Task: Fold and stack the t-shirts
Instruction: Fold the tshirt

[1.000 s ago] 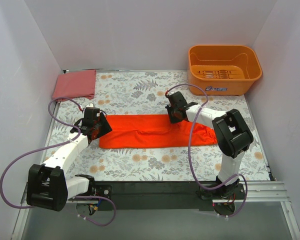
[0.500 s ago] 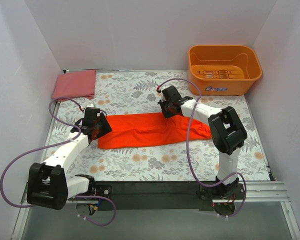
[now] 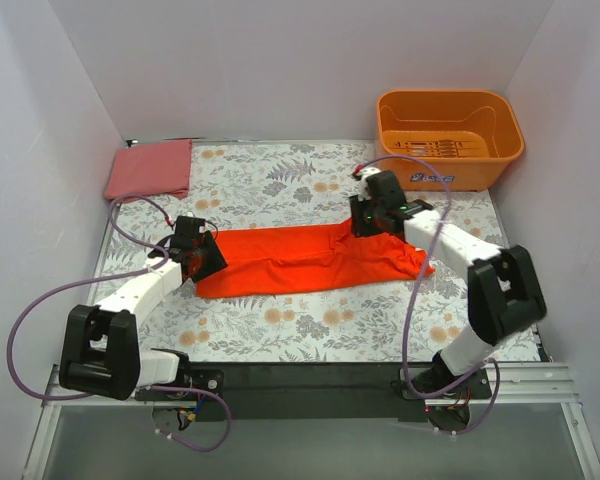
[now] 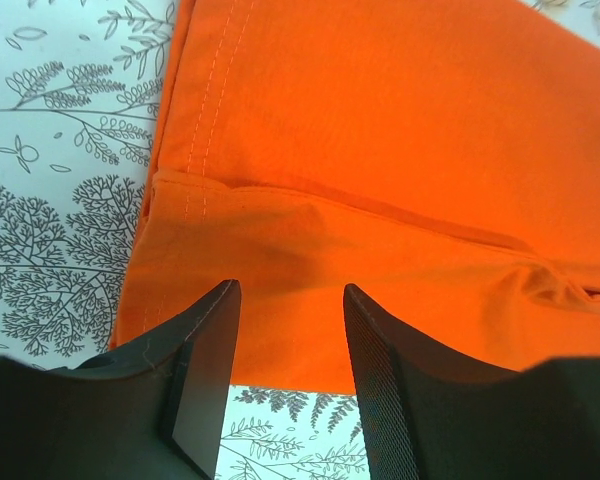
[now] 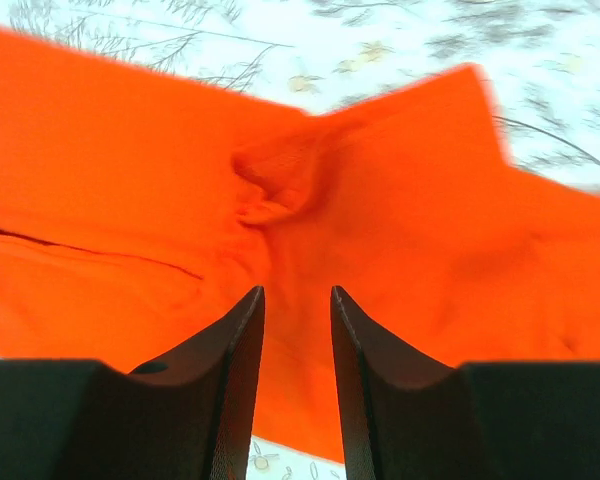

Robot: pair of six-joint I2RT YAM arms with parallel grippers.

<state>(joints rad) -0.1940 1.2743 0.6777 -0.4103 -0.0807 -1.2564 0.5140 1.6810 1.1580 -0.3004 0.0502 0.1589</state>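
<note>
While left tool (image 4: 289, 292) and right tool (image 5: 296, 294) gape, the orange-red t-shirt (image 3: 300, 260) lies folded.

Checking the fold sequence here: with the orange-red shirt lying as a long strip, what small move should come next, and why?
Probably lower the left gripper and close its jaws on the strip's left end. The orange-red shirt lies as a long strip; the right gripper hovers over its right half with jaws apart, pinching nothing, and the left jaws, also apart, sit over that hemmed edge.
</note>
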